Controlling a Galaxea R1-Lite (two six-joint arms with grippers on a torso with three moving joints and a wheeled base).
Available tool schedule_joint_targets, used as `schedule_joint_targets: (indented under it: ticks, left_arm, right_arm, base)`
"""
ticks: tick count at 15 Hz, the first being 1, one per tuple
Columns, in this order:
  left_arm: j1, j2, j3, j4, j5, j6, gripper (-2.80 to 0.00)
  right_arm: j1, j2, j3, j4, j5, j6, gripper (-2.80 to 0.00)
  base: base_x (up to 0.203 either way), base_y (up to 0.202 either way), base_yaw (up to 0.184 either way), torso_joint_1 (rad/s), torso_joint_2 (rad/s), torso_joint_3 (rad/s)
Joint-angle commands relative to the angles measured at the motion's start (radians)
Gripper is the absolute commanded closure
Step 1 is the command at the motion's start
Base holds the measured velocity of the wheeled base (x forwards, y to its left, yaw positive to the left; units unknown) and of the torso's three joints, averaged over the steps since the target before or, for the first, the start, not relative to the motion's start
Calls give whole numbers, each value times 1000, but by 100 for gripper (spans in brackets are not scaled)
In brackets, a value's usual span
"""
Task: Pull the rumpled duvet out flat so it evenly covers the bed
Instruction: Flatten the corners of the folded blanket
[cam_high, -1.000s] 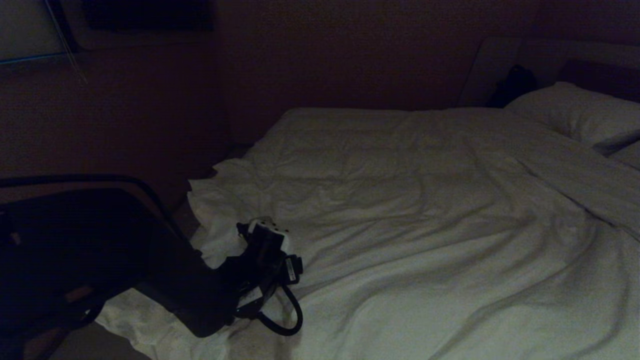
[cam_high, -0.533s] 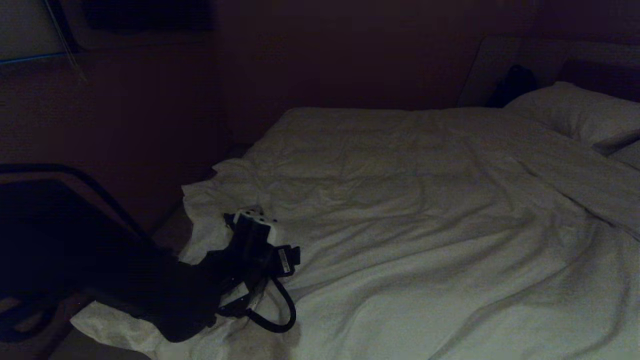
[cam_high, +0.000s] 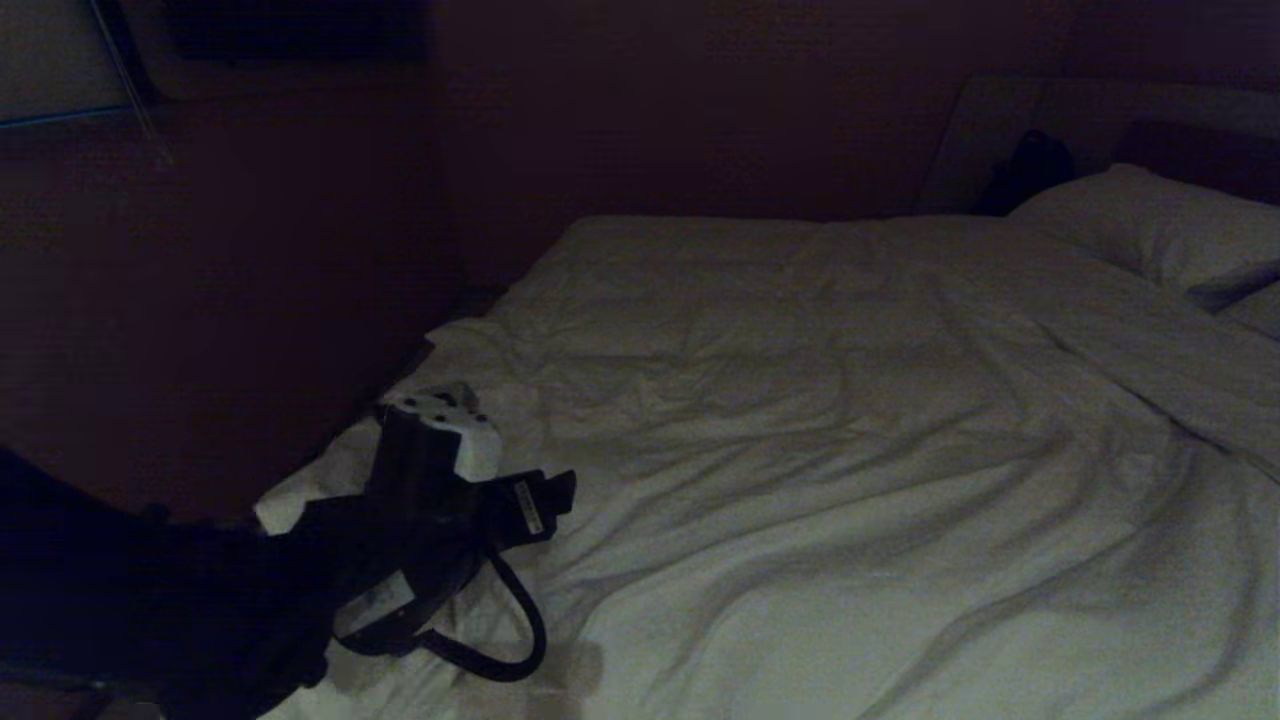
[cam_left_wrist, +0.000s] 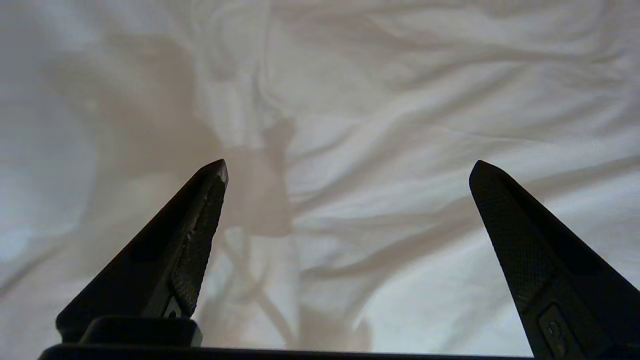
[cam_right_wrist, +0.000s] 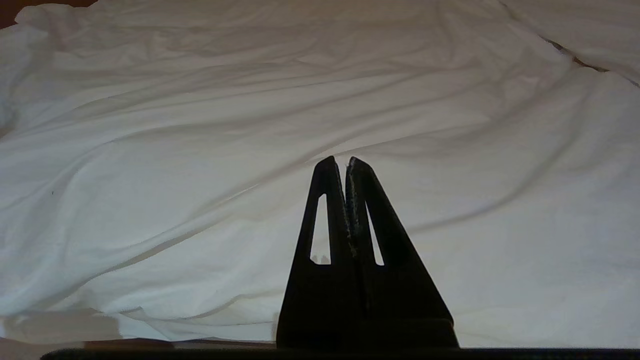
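The white duvet (cam_high: 800, 420) lies wrinkled across the bed, whose dark headboard (cam_high: 1200, 150) stands at the far right. My left arm's wrist (cam_high: 440, 470) hovers over the duvet's near-left corner. In the left wrist view my left gripper (cam_left_wrist: 348, 162) is open above the creased duvet (cam_left_wrist: 400, 100), with nothing between its fingers, and its shadow falls on the cloth. My right gripper (cam_right_wrist: 339, 160) is shut and empty, low in front of the duvet (cam_right_wrist: 225, 125). It is out of the head view.
A white pillow (cam_high: 1150, 225) lies at the head of the bed, far right. A dark wall (cam_high: 650, 120) runs behind the bed. Dark floor (cam_high: 200, 330) lies to the left of the duvet's edge.
My left arm has drawn back to the left and lifted off the cloth. The duvet's near-left edge now lies further left and flatter. The right gripper has not moved.
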Motion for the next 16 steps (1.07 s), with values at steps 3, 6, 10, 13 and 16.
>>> schedule_joint_targets:
  ticks: [3, 6, 10, 13, 16]
  left_arm:
    - [7, -84, 65, -6, 2, -17, -280]
    - [24, -127, 104, -6, 2, -39, -280]
    - [147, -185, 149, 1, -7, -39, -280]
    - [317, -217, 224, 19, -86, -38, -280]
    - [524, -241, 313, 22, -201, 14, -280]
  right_arm:
    - [0, 1, 0, 0, 0, 0, 0]
    - [0, 1, 0, 0, 0, 0, 0]
    - [0, 1, 0, 0, 0, 0, 0]
    - [0, 1, 0, 0, 0, 0, 0]
    - [0, 1, 0, 0, 0, 0, 0]
  base:
    - [0, 0, 0, 0, 0, 0]
    - [0, 0, 0, 0, 0, 0]
    - [0, 0, 0, 0, 0, 0]
    - [0, 0, 0, 0, 0, 0]
    - [0, 0, 0, 0, 0, 0]
